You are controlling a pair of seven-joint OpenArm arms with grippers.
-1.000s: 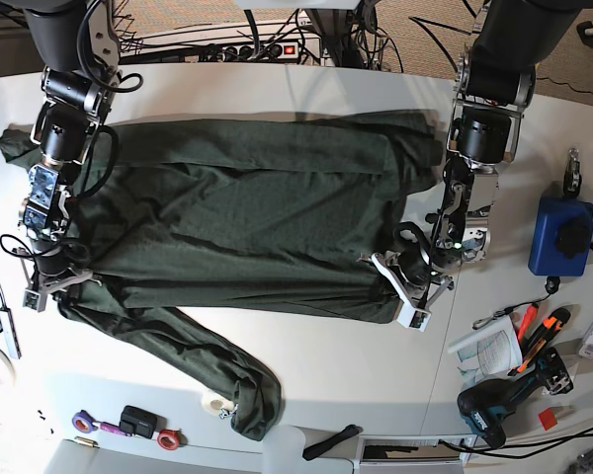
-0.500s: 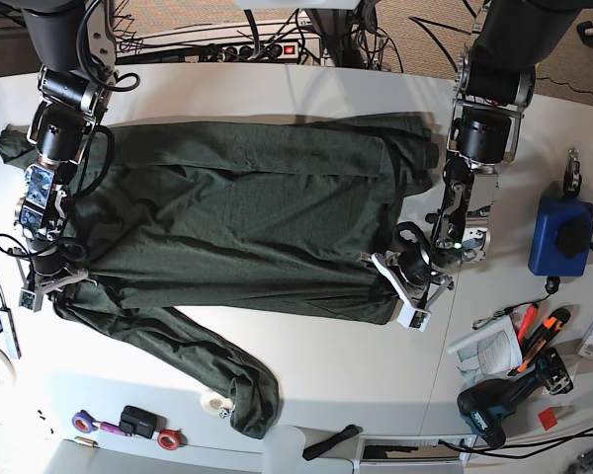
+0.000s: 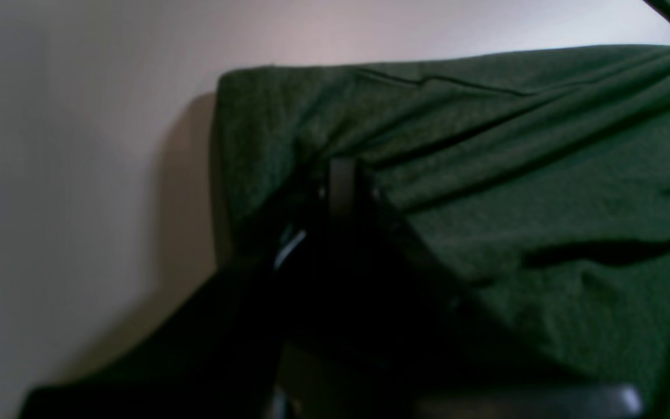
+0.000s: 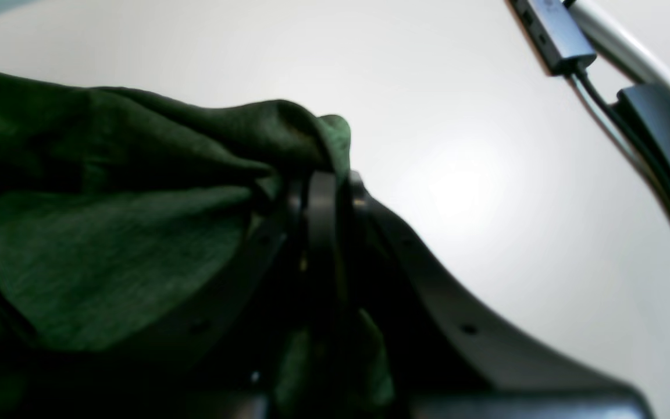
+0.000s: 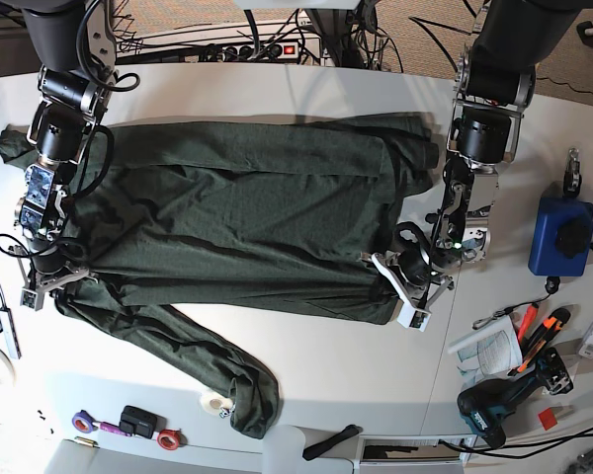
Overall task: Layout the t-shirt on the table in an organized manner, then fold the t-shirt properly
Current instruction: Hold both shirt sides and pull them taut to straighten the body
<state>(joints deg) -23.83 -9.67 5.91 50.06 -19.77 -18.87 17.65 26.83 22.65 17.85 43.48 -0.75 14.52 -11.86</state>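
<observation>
The dark green t-shirt (image 5: 247,217) lies spread lengthways across the white table (image 5: 326,365), with one long sleeve trailing toward the front edge. My left gripper (image 5: 400,291) is at the garment's right lower corner. In the left wrist view its fingers (image 3: 341,180) are shut on a fold of the t-shirt (image 3: 515,174). My right gripper (image 5: 47,281) is at the garment's left end. In the right wrist view, cloth of the t-shirt (image 4: 108,233) bunches over its close-set fingertips (image 4: 323,192), which pinch it.
A blue pouch (image 5: 561,235), a drill (image 5: 499,400), a booklet (image 5: 486,348) and orange-handled tools (image 5: 534,331) crowd the right side. Tape rolls (image 5: 214,402) and a small black item (image 5: 138,420) lie near the front edge. A power strip (image 5: 237,49) runs along the back.
My right gripper has drawn the t-shirt's left end slightly further left, and the trailing sleeve shifted with it. The left gripper has held still.
</observation>
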